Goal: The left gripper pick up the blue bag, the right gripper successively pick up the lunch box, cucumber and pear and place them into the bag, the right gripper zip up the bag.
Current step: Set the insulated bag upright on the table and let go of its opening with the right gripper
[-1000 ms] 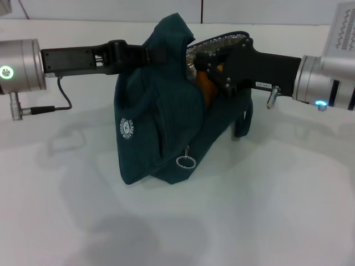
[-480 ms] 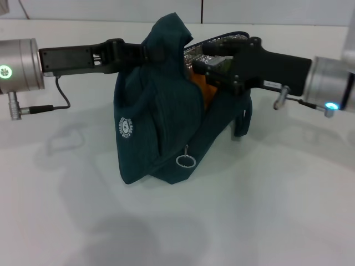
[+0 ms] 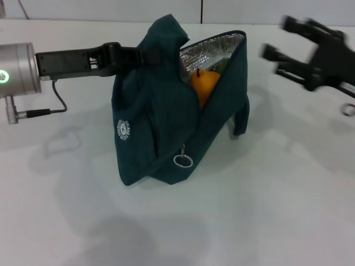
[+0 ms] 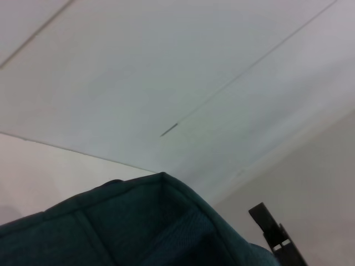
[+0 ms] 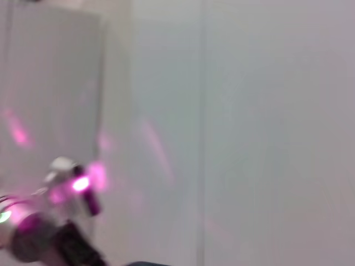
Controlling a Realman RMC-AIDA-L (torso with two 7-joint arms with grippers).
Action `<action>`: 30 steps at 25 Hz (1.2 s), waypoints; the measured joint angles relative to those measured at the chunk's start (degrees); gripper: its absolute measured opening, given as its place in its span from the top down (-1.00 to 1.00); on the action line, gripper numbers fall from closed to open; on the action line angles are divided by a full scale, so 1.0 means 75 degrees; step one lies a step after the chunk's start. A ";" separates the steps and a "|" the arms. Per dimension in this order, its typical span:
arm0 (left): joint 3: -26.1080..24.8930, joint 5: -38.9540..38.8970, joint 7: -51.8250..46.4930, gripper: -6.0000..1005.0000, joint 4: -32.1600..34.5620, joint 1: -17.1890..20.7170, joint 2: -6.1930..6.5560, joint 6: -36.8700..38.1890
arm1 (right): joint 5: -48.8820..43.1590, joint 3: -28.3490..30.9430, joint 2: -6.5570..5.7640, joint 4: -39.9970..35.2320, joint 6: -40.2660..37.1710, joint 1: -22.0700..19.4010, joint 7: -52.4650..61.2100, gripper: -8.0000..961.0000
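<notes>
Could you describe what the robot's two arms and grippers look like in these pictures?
The left arm has a silver cylindrical wrist with a green light and a thin black cable looping below it; its left gripper is long, flat and black. The right gripper is black too, with angular linkage fingers, and a small silver ring-like fitting shows near its wrist.

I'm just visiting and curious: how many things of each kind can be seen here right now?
Bags: 1, the blue bag, held up at its top by the left gripper.
Fruit: 1, an orange-coloured pear inside the bag's open mouth.
Zip pull rings: 1, the ring.
Robot grippers: 2, the other being the right gripper, fingers open, apart from the bag.
Total: 5.
</notes>
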 joint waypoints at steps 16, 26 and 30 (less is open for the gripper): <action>-0.0019 0.0008 0.0065 0.91 -0.0083 0.0156 0.0061 -0.0086 | -0.0061 0.0013 0.0037 0.1385 0.2213 0.0412 -0.0525 -0.47; -0.0015 0.0032 0.0117 0.91 -0.0083 0.0190 0.0082 -0.0076 | -0.0007 -0.1409 0.0081 0.1720 0.3496 0.1618 -0.0187 -0.47; 0.0002 0.0033 0.0126 0.91 -0.0083 0.0238 0.0086 -0.0057 | -0.0007 -0.2071 0.0081 0.1670 0.4234 0.1982 -0.0117 -0.46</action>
